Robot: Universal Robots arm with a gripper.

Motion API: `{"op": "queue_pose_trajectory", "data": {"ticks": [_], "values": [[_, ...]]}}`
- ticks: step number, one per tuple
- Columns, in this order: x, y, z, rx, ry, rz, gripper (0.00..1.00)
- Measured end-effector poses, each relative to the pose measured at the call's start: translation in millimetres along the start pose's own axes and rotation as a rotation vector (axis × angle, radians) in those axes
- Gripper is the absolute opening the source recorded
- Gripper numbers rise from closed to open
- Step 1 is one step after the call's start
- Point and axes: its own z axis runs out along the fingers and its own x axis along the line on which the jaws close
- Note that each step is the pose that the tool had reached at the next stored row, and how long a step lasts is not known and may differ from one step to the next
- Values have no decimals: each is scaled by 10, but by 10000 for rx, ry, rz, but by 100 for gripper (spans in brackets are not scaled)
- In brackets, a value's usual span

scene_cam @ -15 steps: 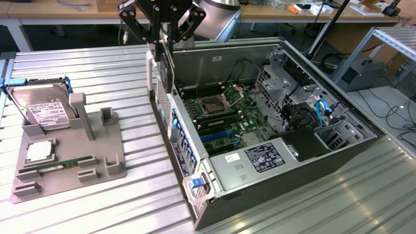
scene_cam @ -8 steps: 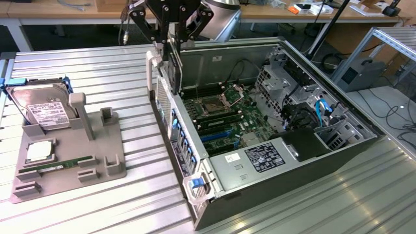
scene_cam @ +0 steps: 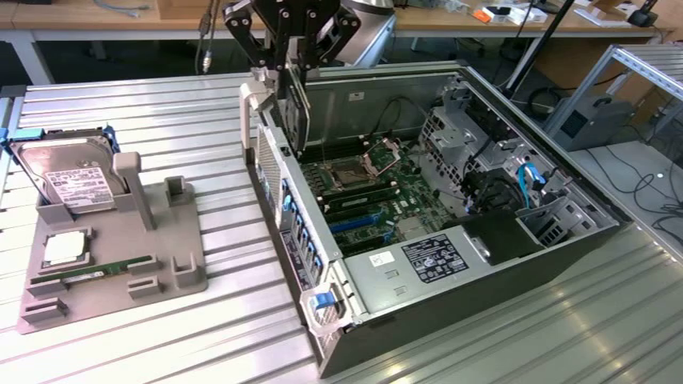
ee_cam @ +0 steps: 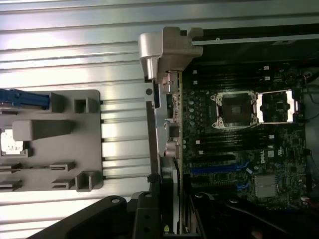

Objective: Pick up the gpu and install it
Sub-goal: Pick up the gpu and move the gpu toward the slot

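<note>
My gripper point(scene_cam: 290, 58) hangs at the top of the exterior view, shut on the gpu point(scene_cam: 296, 112). The card stands on edge and points down, with its silver end bracket point(scene_cam: 254, 108) toward the exterior view's left. It hovers above the open computer case point(scene_cam: 555, 232), over the far corner of the motherboard point(scene_cam: 369, 192) beside the case's rear wall. In the wrist view the gpu point(ee_cam: 169, 124) shows edge-on, running from the gripper point(ee_cam: 167, 219) out to the silver bracket point(ee_cam: 164, 47), next to the blue expansion slots point(ee_cam: 212, 169).
A grey holder point(scene_cam: 160, 256) on the ribbed metal table point(scene_cam: 160, 104) carries a hard drive point(scene_cam: 69, 172), a CPU point(scene_cam: 66, 248) and a RAM stick point(scene_cam: 91, 274). Inside the case are the CPU socket point(scene_cam: 347, 172), drive cages point(scene_cam: 465, 132) and cables. A workbench stands behind.
</note>
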Motion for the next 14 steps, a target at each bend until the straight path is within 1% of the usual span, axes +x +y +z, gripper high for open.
{"op": "queue_pose_trajectory", "data": {"ticks": [14], "values": [[-222,15,6,4,0,1,27]]}}
